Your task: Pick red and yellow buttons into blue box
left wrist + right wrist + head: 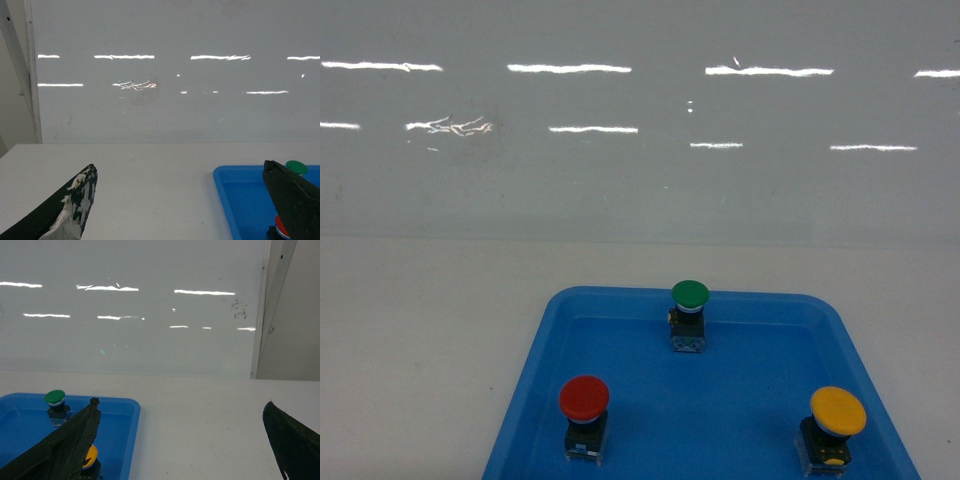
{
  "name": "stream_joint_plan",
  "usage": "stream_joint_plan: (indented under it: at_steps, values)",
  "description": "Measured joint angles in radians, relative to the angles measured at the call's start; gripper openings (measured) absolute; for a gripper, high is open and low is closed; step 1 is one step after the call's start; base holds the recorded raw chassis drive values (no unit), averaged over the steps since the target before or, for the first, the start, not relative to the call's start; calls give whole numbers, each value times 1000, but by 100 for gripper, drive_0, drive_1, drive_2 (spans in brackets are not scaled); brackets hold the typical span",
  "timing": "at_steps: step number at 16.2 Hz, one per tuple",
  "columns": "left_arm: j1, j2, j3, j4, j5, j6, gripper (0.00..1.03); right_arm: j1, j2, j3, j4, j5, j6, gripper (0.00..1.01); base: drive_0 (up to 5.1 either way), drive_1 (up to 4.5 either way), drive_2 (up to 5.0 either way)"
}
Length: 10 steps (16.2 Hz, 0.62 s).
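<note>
Red button (584, 397), yellow button (838, 411), green button (690, 293), blue tray (740, 400)

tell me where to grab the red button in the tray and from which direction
Probably best from straight above, fingers closing under or around the round cap of the red button. It stands upright on its block base in the near-left of the blue tray, apart from the green button and yellow button, so nothing crowds it. The left gripper is nearest, open.
</note>
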Motion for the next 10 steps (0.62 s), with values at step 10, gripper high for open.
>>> stream_joint_plan:
  at_steps: [10]
  values:
    - [58,2,0,-35,82,-13,98,33,0,0,-1,36,0,98,0,0,0]
